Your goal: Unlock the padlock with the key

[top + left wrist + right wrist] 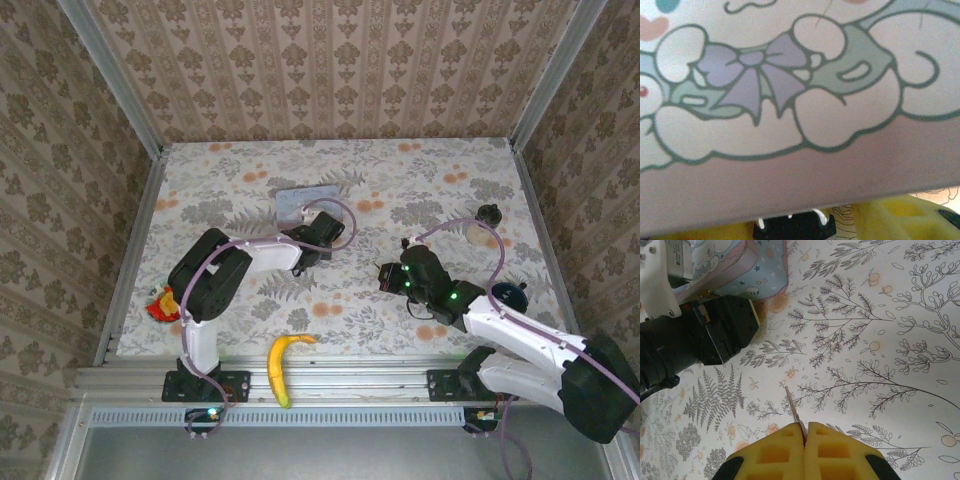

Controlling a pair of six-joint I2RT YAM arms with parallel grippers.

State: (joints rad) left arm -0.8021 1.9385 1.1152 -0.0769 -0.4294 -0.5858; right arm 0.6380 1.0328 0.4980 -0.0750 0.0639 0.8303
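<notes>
right gripper [805, 429]: two yellow pads [765, 455] pressed together, pinching one key [794, 410]. its blade sticks out over the floral table [880, 340]. left gripper [306, 256] sits just beside one pale blue cartoon tin [303, 204]; spread or closed, cannot tell. one small black block low in the left wrist view, probably the padlock [792, 230], not certain. one banana [283, 366] at the table's near edge.

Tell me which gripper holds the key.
The right gripper: the key pokes out between its shut yellow pads; the left gripper is at the blue tin.
</notes>
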